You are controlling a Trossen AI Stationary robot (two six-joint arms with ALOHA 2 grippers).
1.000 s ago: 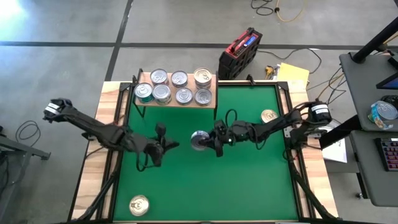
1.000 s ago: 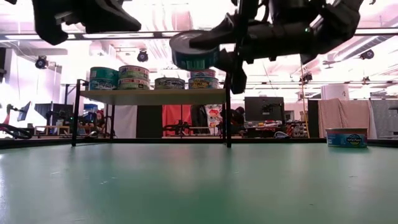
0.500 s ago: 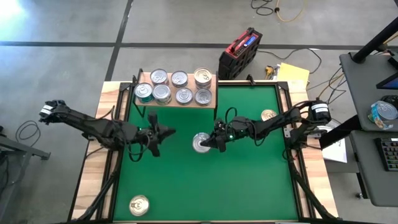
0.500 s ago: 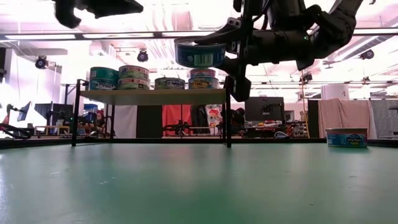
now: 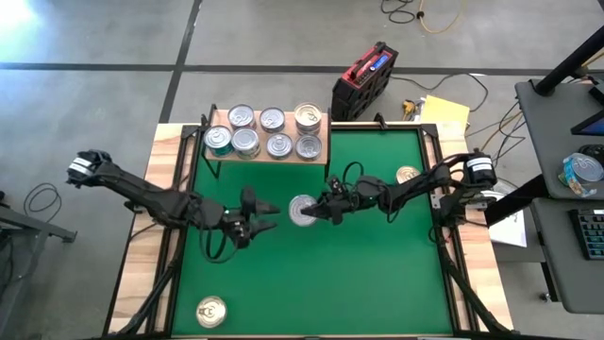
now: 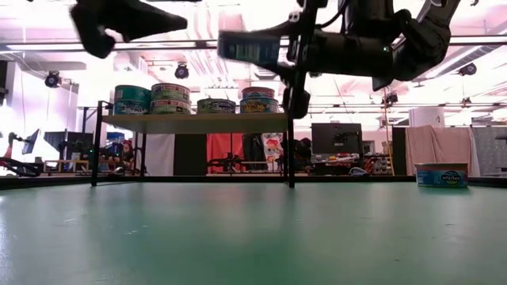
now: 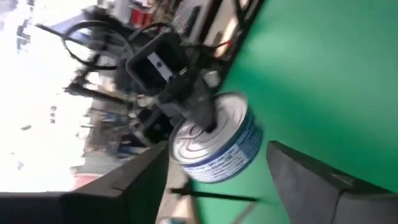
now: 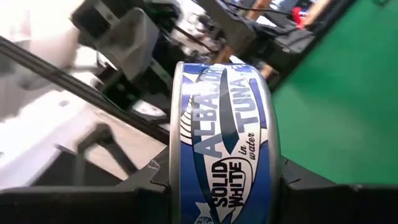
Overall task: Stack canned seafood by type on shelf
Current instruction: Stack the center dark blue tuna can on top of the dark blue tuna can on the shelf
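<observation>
High view: one tin held above mid-mat, two tins left unshelved.
Left gripper (image 5: 267,218) was seen spread and empty; more than seven tins were stacked on the shelf (image 5: 317,159); right gripper (image 5: 316,212) was clamped on a tuna tin (image 5: 302,211); loose tins (image 5: 210,311) (image 5: 409,175) remained.

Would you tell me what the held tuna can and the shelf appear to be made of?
Tuna can in the right tool: likely metal, given its shiny silver lid, with a glossy blue printed label around the side. Shelf: light wood-look board, matte, on thin black legs that look like metal.
</observation>
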